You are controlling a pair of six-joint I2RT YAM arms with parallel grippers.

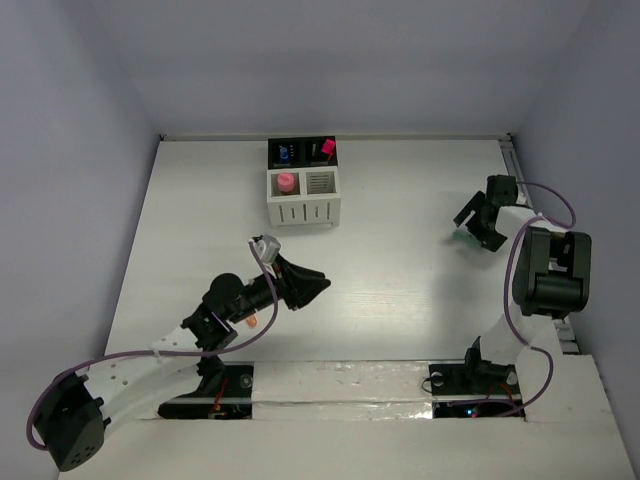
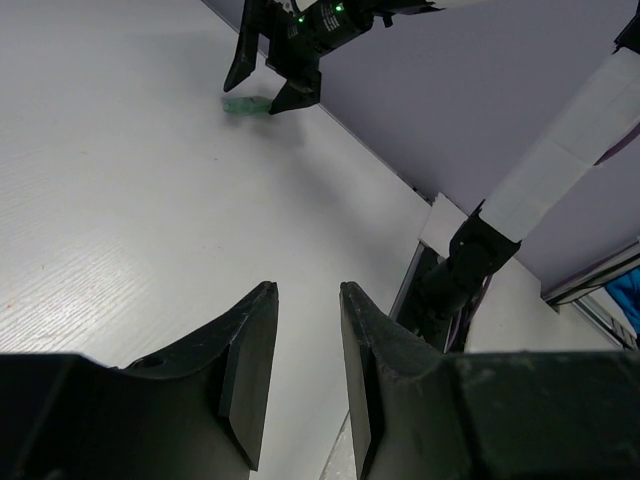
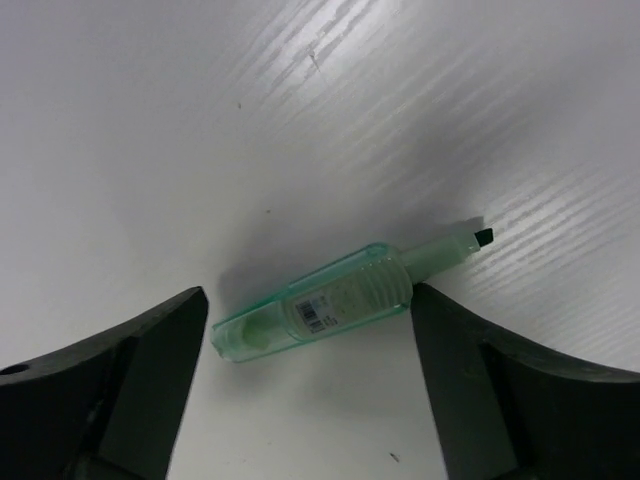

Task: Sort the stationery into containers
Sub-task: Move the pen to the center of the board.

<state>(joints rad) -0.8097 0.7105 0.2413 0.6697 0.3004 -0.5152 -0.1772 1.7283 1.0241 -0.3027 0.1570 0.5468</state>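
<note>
Right tool (image 3: pixel 308 300) wide open, empty, straddles green highlighter (image 3: pixel 330 305); long axis nearly finger-to-finger. Left tool (image 2: pixel 306 290) narrowly parted, empty.

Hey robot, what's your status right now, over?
Right tool open, straddling green highlighter. Left tool slightly open, empty. Nothing in the way.

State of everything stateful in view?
Highlighter: uncapped, lying flat between right jaws.
Right jaws: open.
Left jaws: slightly apart, empty.
Left white cup: holds pink item.
Right white cup: looks empty.
Left black cup: holds blue item.
Right black cup: holds magenta item.
</note>
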